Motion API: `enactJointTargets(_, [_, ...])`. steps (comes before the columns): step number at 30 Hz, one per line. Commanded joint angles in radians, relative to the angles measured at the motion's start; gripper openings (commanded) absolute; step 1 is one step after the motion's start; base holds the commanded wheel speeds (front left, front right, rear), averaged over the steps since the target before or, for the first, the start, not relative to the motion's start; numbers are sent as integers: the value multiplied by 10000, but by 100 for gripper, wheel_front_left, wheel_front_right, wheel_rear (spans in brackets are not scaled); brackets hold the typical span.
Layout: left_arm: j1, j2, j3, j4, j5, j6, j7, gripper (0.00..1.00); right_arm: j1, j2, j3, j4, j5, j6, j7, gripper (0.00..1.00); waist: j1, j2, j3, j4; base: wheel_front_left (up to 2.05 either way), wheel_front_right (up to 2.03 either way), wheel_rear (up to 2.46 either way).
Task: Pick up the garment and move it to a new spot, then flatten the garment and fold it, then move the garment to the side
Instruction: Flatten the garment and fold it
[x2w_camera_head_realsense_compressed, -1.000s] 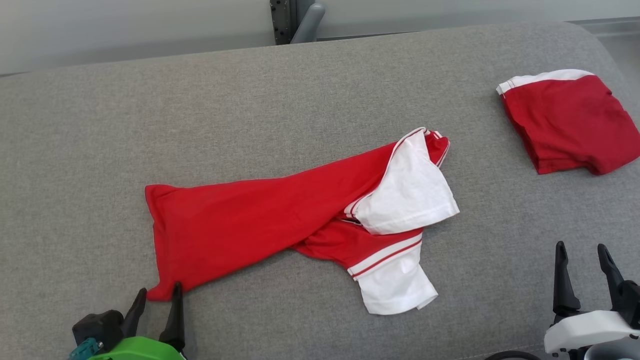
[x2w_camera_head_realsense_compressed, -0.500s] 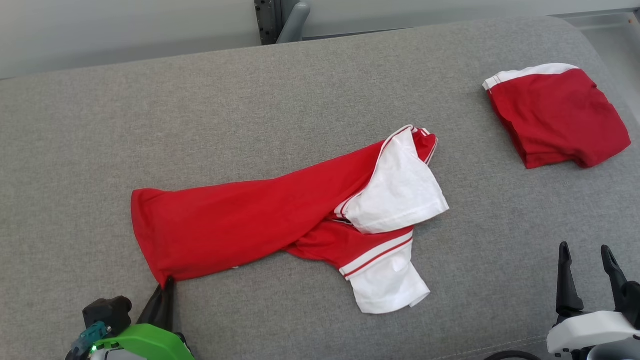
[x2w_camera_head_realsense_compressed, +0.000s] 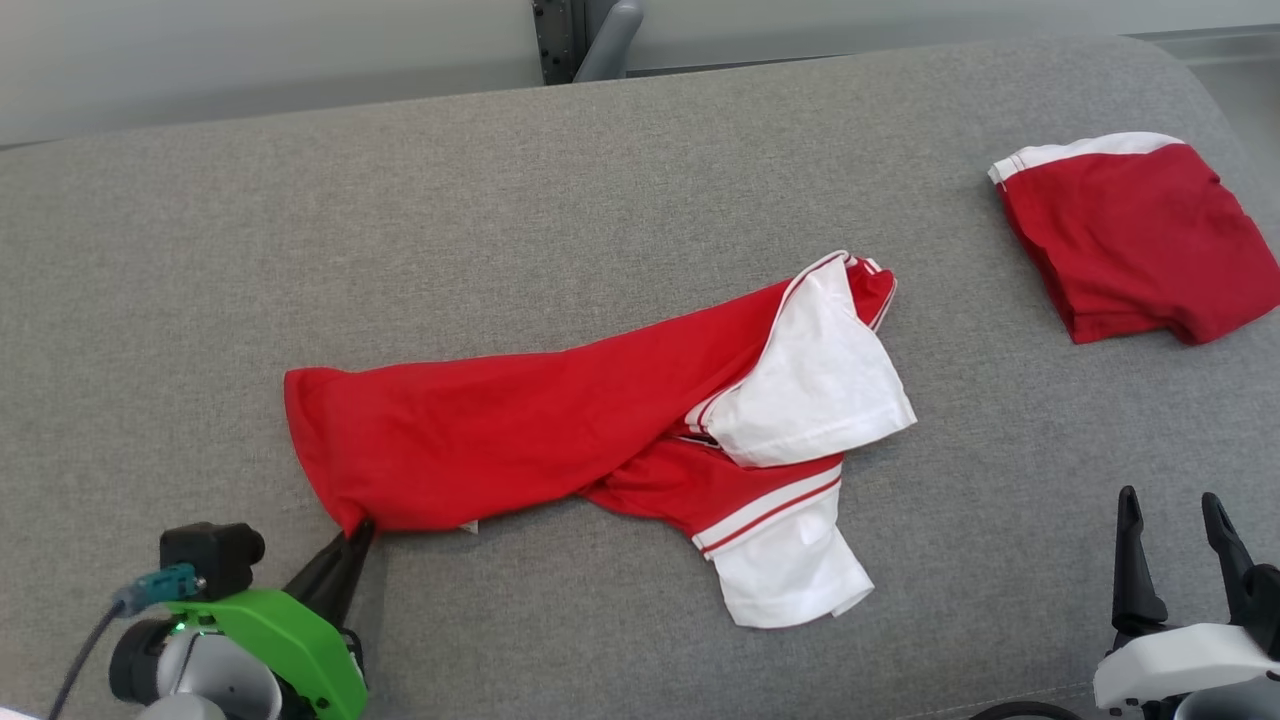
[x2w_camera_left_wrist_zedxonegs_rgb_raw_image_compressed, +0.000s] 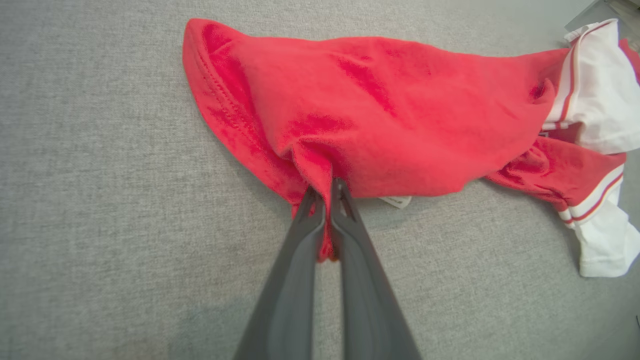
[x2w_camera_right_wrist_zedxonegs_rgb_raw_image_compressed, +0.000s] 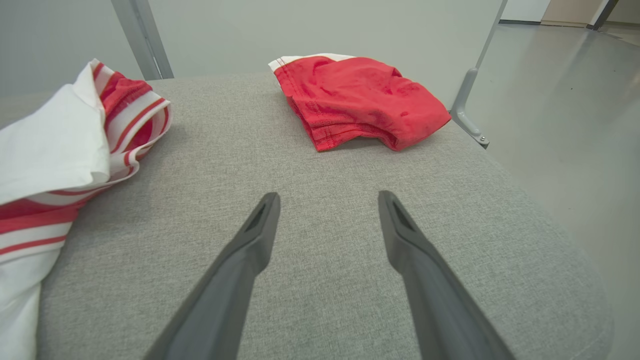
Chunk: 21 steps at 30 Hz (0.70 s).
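The garment (x2w_camera_head_realsense_compressed: 520, 440), a red fabric shirt with white sleeves and red-striped trim, lies twisted and bunched across the middle of the grey fabric-covered worktop (x2w_camera_head_realsense_compressed: 300, 220). Near the front-left corner, the left gripper (x2w_camera_head_realsense_compressed: 358, 530) has its two dark fingers pressed together, pinching the garment's left hem corner. Near the front-right corner, the right gripper (x2w_camera_head_realsense_compressed: 1169, 494) has its fingers spread wide and holds nothing. A folded red garment with a white band (x2w_camera_head_realsense_compressed: 1140, 240) rests at the right edge, well apart.
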Motion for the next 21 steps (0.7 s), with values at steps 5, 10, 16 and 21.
enactJointTargets(5, [445, 1293, 158, -1719, -817, -204, 1711, 0, 57, -30, -26, 20, 35, -8, -11, 100, 0, 0, 19, 31, 0, 0, 0])
enactJointTargets(10, [1054, 2109, 518, -3081, -2126, -366, 2938, 0, 121, -28, 8, 75, 109, -6, -11, 100, 0, 0, 51, 96, 0, 0, 0])
enactJointTargets(16, [545, 2081, 947, -2995, -3107, -367, 3432, 0, 41, -28, 49, 100, 85, -6, -11, 100, 0, 0, 144, 314, 0, 0, 0])
enactJointTargets(21, [-760, 1351, 412, -1970, -3064, -419, 3970, 0, 12, -28, 74, 181, 10, -6, -11, 100, 0, 0, 151, 471, 0, 0, 0])
